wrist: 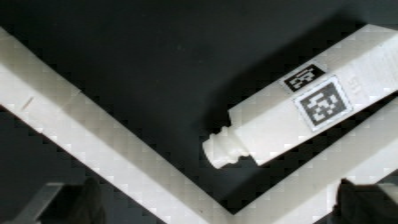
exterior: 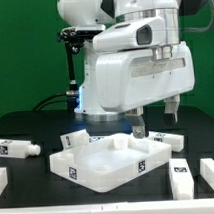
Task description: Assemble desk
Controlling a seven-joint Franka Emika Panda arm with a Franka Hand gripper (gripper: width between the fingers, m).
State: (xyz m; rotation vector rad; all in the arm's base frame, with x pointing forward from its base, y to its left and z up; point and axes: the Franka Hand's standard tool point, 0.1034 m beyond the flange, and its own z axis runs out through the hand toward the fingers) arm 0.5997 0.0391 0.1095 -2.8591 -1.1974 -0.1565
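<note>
- The gripper (exterior: 155, 117) hung spread wide and empty over the front right corner of the white frame.
- One leg (wrist: 306, 102) lay just beside that frame's corner, pegged end towards it; other legs (exterior: 16, 149) lay scattered around the panel.
- Coming down there, the gripper might have struck the frame's corner.
- The leg lay aslant to the jaws, so a grip near its end could have twisted it or slipped off.

The tabletop panel (exterior: 102, 163) lies in the middle of the table (exterior: 33, 193), with one leg (exterior: 16, 150) well apart on the exterior view's left. A second leg (exterior: 166, 140) lies near its back corner on the exterior view's right; a third leg (exterior: 180, 176) lies before that, beside the white frame's right rail.
</note>
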